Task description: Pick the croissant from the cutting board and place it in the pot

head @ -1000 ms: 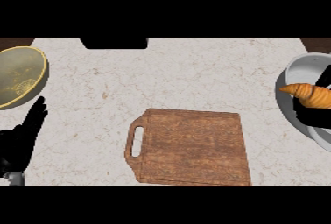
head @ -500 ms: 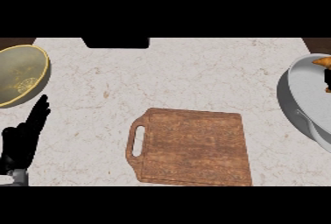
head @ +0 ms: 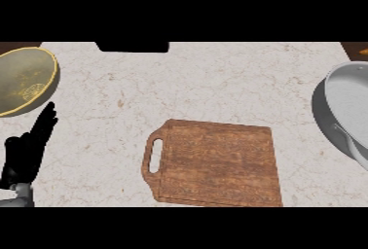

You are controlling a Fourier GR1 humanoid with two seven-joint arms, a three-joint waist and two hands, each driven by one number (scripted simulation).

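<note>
Bare marble counter [head: 215,82] lies open beyond my brown wooden cutting board [head: 215,165]; grey metal pot [head: 348,112] blocks right, yellow-rimmed bowl [head: 25,80] far left.

Only one part of the robot's body shows here, at the lower left of the frame: the matte black left hand [head: 27,151], all slim dark fingers that taper to narrow tips, with a shorter, thicker black thumb on its left side. The surface is a flat, even black with no markings, screws or cables to pick out. Below it, right at the bottom left corner, a small piece of the pale grey forearm [head: 20,195] comes in, smooth and rounded, lighter than the hand, with a darker seam where grey meets black at the wrist. The right hand and forearm do not show
</note>
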